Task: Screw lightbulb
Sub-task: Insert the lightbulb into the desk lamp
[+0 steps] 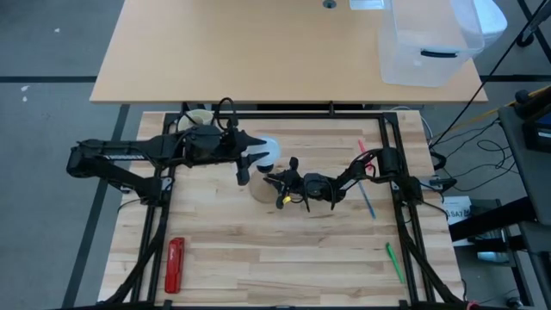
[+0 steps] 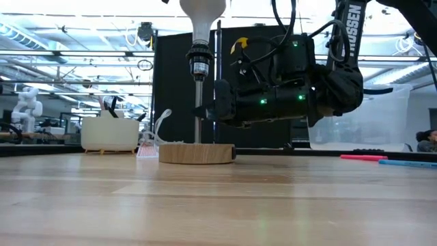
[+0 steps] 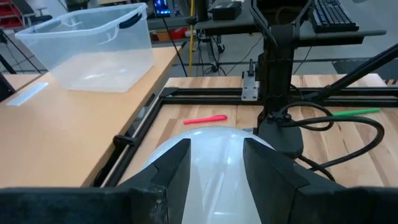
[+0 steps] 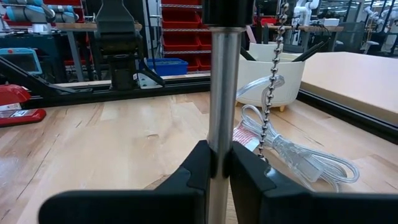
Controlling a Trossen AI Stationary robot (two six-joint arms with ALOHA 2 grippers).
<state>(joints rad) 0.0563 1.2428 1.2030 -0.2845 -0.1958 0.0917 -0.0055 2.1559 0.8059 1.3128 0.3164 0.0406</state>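
The white lightbulb (image 2: 203, 14) stands dome up on the black socket (image 2: 199, 60) of a small lamp. The lamp has a metal pole (image 2: 199, 126) on a round wooden base (image 2: 196, 153). The bulb's screw base is hidden. My left gripper (image 1: 256, 155) reaches in from the table's left and is part open at the bulb's dome (image 3: 214, 168). My right gripper (image 4: 222, 171) reaches in from the table's right and is shut on the pole (image 4: 222, 93). It is the dark block beside the pole in the low view (image 2: 212, 109). My left gripper has the bulb's frosted dome (image 3: 214, 149) between its two fingers (image 3: 171, 171), one on each side. The fingers come in about level from the table's left. The bulb stands upright on top of the socket. My right gripper pinches the lamp's metal pole (image 4: 222, 134) between its two fingers (image 4: 199, 168), about halfway up. The fingers come in level from the table's right and lie across the pole. The pole stands upright, and the wooden base rests on the table.
A bead pull chain (image 4: 277, 74) hangs beside the pole, and a clear cord (image 4: 292, 155) lies coiled behind the base. A white tub (image 2: 109, 133) stands at the far left. A red tool (image 1: 175, 263) and pink (image 1: 362, 146), blue (image 1: 368, 202) and green (image 1: 394, 263) pens lie around.
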